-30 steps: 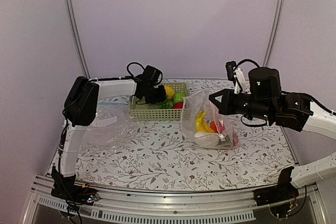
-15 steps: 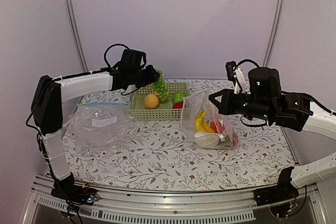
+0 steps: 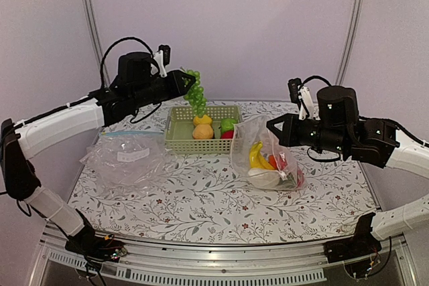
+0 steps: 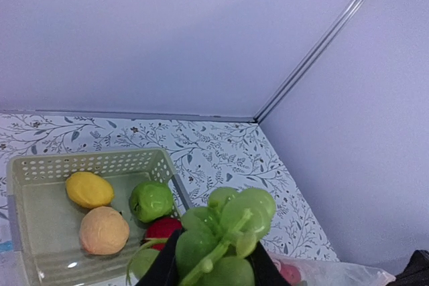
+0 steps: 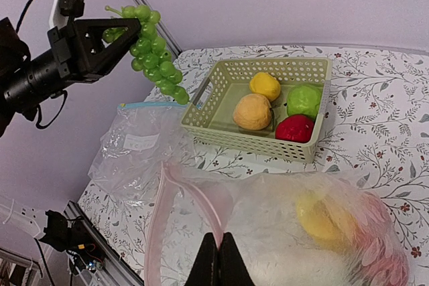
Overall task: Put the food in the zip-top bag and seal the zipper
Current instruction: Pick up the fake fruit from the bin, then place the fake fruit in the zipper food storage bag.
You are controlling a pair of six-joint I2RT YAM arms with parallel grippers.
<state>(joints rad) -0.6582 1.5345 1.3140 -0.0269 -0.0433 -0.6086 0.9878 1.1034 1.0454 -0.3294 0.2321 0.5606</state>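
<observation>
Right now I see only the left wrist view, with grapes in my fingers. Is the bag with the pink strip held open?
Observer: Yes. The right gripper is shut on the rim of the bag, holding its mouth up.
Operator: What is inside already?
Observer: A banana, a white piece and something red.
Operator: What else lies near?
Observer: A second clear bag with a blue strip, flat, left of the basket.

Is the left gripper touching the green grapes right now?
Touching. The right wrist view shows the left gripper, jaws closed on the green grapes, the bunch hanging below.
</observation>
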